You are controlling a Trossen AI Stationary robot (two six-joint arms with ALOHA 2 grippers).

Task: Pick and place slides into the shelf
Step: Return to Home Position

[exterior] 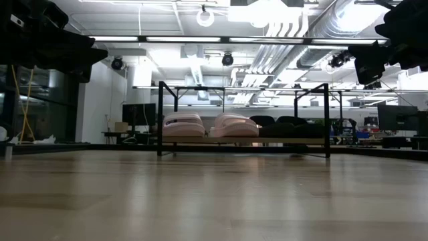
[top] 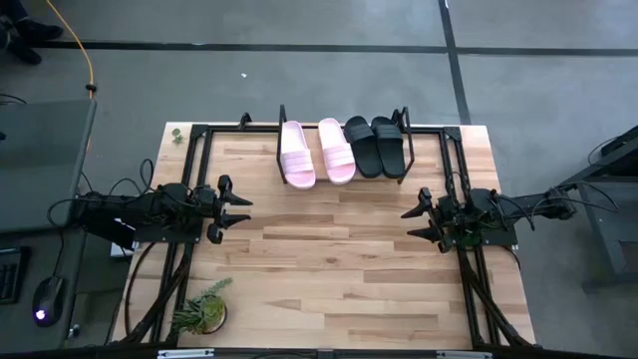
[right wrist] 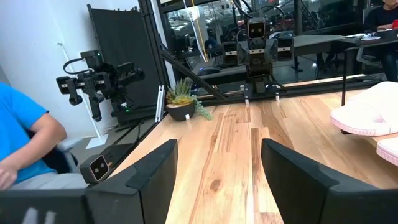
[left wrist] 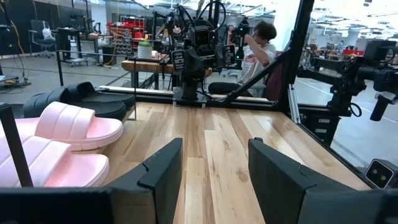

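Two pale pink slides and two black slides lie side by side, soles down, on the wooden board of the shelf at the table's far edge. In the low view the pink slides sit left of the black slides between the black end hoops. My left gripper waits open at the table's left side, pointing level toward the right. My right gripper waits open at the right side, pointing level toward the left. Nothing lies between either pair of fingers.
A small potted plant stands at the near left corner. A black frame runs around the table's far and side edges. A person in blue sits beyond the table's near side, and another person sits beyond its right side.
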